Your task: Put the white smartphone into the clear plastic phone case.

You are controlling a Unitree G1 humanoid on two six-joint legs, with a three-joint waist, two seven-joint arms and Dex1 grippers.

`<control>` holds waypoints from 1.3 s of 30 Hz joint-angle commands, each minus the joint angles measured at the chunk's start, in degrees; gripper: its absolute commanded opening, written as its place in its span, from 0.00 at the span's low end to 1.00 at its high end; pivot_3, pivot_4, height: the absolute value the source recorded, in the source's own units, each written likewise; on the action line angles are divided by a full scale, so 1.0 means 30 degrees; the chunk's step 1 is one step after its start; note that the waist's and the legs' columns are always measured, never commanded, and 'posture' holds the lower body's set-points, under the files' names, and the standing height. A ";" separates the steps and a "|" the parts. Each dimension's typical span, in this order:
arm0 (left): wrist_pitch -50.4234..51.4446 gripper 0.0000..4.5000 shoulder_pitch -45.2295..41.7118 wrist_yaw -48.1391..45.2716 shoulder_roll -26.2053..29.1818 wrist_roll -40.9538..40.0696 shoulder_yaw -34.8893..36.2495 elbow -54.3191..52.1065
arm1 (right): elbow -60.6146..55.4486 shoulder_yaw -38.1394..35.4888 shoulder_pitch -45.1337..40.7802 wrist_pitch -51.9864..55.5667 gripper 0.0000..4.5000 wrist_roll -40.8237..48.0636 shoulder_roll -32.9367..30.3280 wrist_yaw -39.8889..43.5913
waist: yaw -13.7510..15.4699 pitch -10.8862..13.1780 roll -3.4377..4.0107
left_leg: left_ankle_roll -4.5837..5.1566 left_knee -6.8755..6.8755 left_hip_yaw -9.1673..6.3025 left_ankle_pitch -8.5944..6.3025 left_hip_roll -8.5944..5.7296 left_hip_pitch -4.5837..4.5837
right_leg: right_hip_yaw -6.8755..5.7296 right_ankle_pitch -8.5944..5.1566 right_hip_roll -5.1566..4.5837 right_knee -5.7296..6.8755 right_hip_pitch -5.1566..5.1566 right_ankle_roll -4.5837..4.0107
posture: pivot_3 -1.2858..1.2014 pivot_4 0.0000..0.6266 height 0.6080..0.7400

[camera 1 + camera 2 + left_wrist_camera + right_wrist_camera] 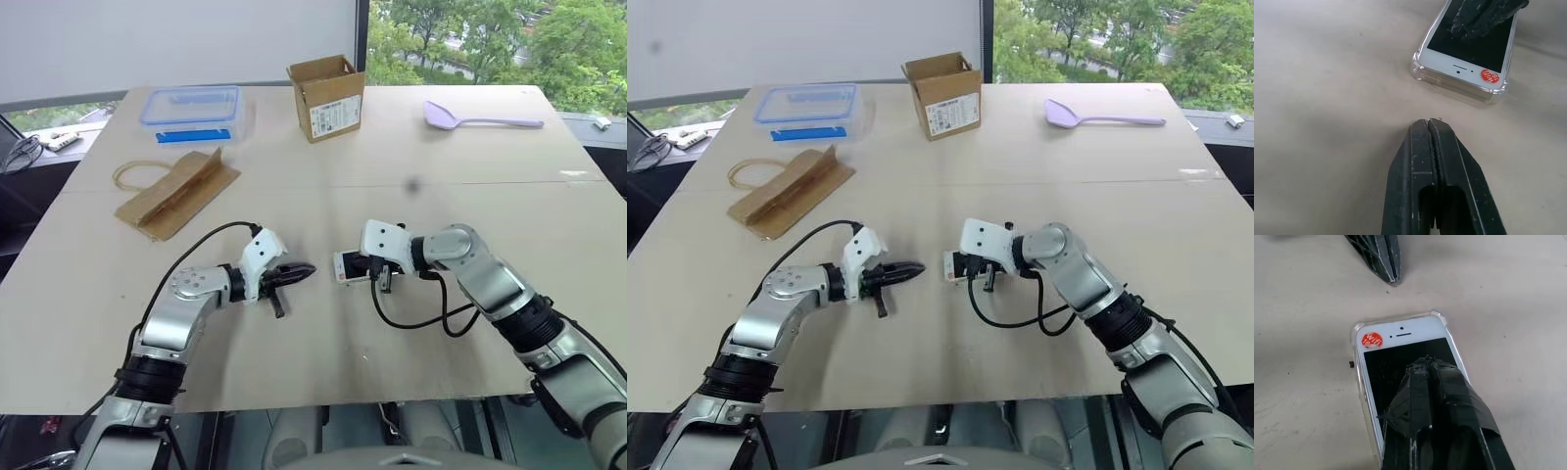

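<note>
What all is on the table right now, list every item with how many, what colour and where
white smartphone: one, white with black screen and a red-orange mark at one end, near middle of the table, sitting in the case.
clear plastic phone case: one, transparent, around the phone's edges.
cardboard box: one, brown, open, far middle.
clear container: one, blue-rimmed lid, far left.
paper bag: one, brown, flat, left side, nearer than the container.
spoon: one, lilac, far right.
table: one, beige.
left gripper: black, shut, just short of the phone's marked end, apart from it.
right gripper: black, shut, tips over the phone's screen.
</note>
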 commanded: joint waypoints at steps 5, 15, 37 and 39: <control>-0.0105 0.00 -0.0316 -0.0077 -0.0017 0.0047 -0.0140 -0.0193 | 0.3979 0.1248 -0.0535 -0.0714 0.01 -0.0923 0.2510 -0.0508 | -0.0181 -0.0001 0.0000 | 0.0000 -0.0017 0.0007 0.0000 0.0012 0.0028 | 0.0006 0.0006 0.0033 0.0015 -0.0002 0.0008 | 0.52 0.24 1.00; 0.0312 0.00 -0.0063 0.0222 -0.0025 -0.0068 -0.0084 -0.0828 | 0.3575 0.0252 -0.0147 -0.1079 0.01 -0.0837 0.2190 -0.0495 | -0.0062 -0.0021 0.0007 | 0.0000 -0.0029 0.0029 0.0000 0.0019 0.0070 | 0.0030 -0.0005 0.0027 0.0024 0.0011 -0.0005 | 0.52 0.24 1.00; -0.0017 0.00 -0.1407 -0.0255 -0.0835 0.0214 -0.1168 0.0046 | -0.4804 -0.5387 0.4444 0.2264 0.01 0.1297 -0.4356 -0.1715 | -0.0032 0.0029 0.0004 | -0.0001 -0.0102 0.0020 -0.0001 -0.0007 -0.0024 | 0.0016 -0.0038 0.0003 -0.0063 -0.0042 0.0051 | 0.52 0.24 1.00; -0.0052 0.00 -0.1425 -0.0300 -0.0855 0.0258 -0.1163 0.0090 | -0.4836 -0.5122 0.4490 0.2141 0.01 0.1216 -0.4448 -0.1657 | -0.0047 0.0029 0.0005 | -0.0001 -0.0102 0.0026 -0.0001 -0.0005 -0.0022 | 0.0018 -0.0042 0.0004 -0.0066 -0.0042 0.0058 | 0.52 0.24 1.00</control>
